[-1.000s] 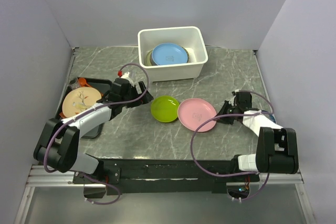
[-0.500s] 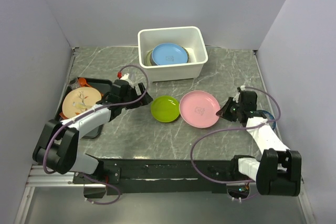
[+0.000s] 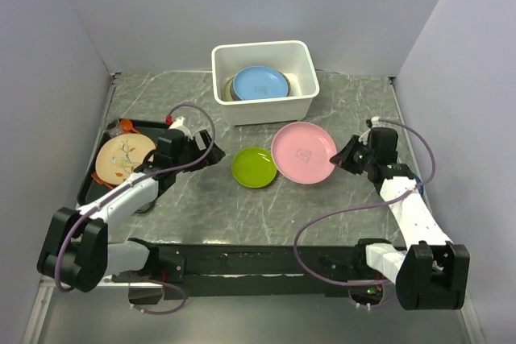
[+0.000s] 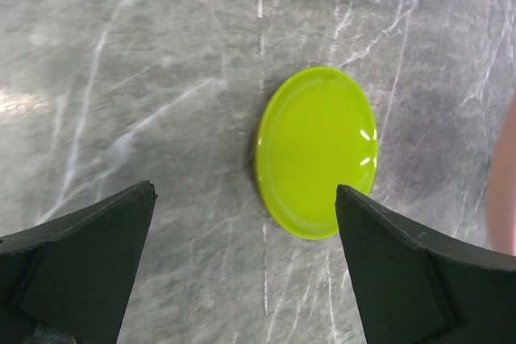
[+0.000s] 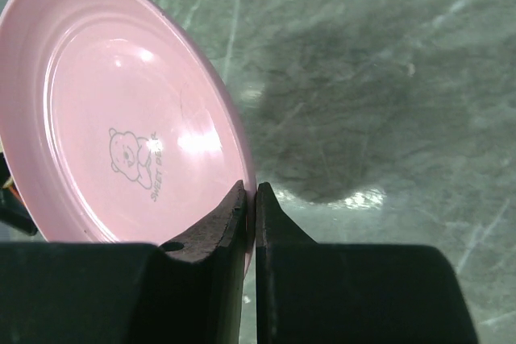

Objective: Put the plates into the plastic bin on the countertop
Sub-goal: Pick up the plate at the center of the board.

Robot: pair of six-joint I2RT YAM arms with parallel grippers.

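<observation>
Pink plate (image 3: 303,153) is hanging just above the counter (image 3: 355,102), the right gripper (image 3: 347,157) pinching its rim tight, the white bin (image 3: 266,110) sitting farther back, leftward.

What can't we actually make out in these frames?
Top view: whatever lies under the blue plate in the plastic bin; it covers the stack, only a dull rim shows.
Top view: the orange item behind the cream plate; small, partly hidden by that plate.
Left wrist view: the pink plate; cut off by the right edge, blurred.
</observation>
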